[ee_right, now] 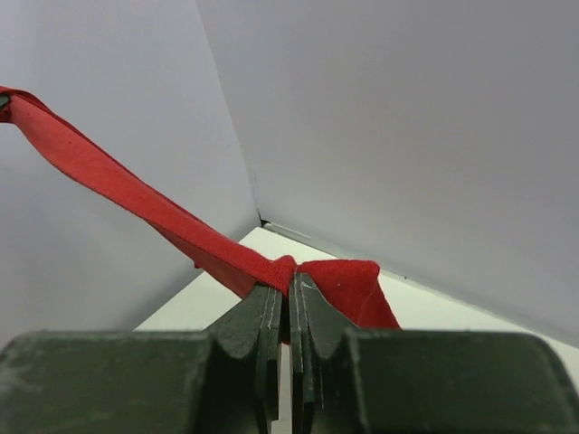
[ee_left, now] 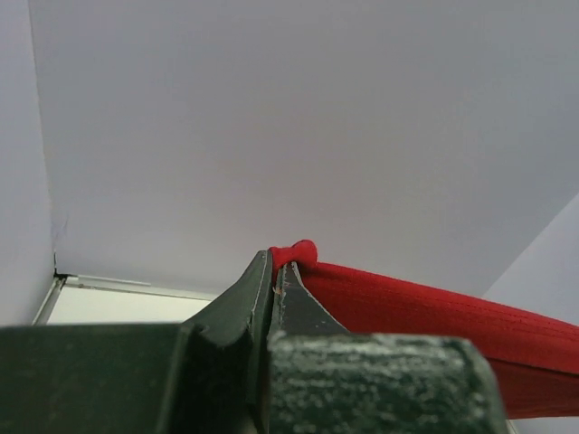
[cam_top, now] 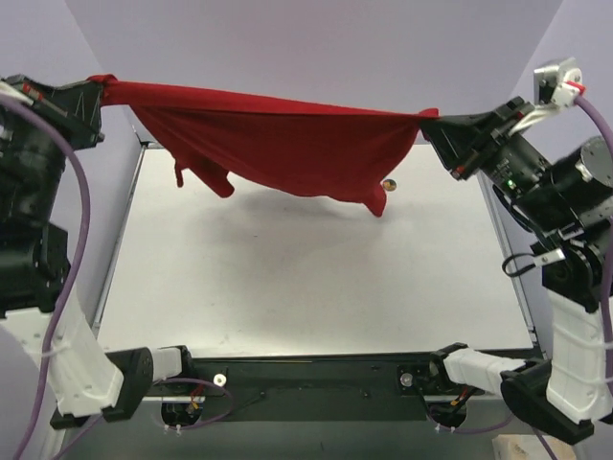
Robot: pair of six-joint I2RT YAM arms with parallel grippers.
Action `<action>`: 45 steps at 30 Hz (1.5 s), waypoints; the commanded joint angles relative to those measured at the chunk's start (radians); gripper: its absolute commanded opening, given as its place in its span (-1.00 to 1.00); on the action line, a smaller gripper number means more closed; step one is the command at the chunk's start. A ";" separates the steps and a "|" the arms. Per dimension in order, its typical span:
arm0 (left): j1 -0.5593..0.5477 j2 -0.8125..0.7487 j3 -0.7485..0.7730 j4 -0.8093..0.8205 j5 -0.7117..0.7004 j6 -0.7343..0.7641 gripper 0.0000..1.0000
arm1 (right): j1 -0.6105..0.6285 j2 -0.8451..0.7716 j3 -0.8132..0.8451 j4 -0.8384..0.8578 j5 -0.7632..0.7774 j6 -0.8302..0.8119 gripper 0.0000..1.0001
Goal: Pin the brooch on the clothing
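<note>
Tabletop (cam_top: 306, 287) stretched white beyond the arm bases. Above its far half hung the shirt (cam_top: 278, 144), strung between two raised hands and sagging in the middle. The left hand (cam_top: 96, 96) was pinched tight on one bunched end of the fabric, the right hand (cam_top: 428, 123) pinched tight on the other. The brooch (cam_top: 388, 182) showed near the tabletop's far edge, just beside the shirt's lowest hanging corner, well apart from both hands.
</note>
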 commanded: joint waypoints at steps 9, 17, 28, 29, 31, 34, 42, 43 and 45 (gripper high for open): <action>0.011 -0.158 -0.151 0.087 0.011 0.007 -1.00 | -0.004 -0.125 -0.109 0.102 -0.044 0.047 -1.00; 0.011 -0.057 -0.185 0.042 0.045 0.019 -1.00 | -0.010 -0.026 -0.124 0.090 0.040 0.002 -1.00; 0.011 0.144 -0.195 0.065 0.007 0.016 -1.00 | -0.058 0.234 0.035 0.053 0.045 0.022 -1.00; 0.011 0.156 -0.173 0.061 0.007 0.012 -1.00 | -0.060 0.255 0.062 0.041 0.053 0.027 -1.00; 0.011 0.190 -0.086 0.052 0.007 0.010 -1.00 | -0.061 0.266 0.122 0.029 0.088 0.045 -1.00; 0.011 0.227 0.056 -0.002 -0.002 0.010 -1.00 | -0.061 0.251 0.149 0.039 0.111 0.056 -1.00; 0.009 0.131 0.086 0.027 0.027 -0.001 -1.00 | -0.061 0.048 -0.012 0.183 0.126 0.078 -1.00; 0.009 0.114 0.076 0.036 0.027 0.002 -1.00 | -0.060 0.033 -0.025 0.191 0.123 0.081 -1.00; 0.008 0.055 0.027 0.048 0.019 0.005 -1.00 | -0.060 -0.008 -0.052 0.190 0.105 0.084 -1.00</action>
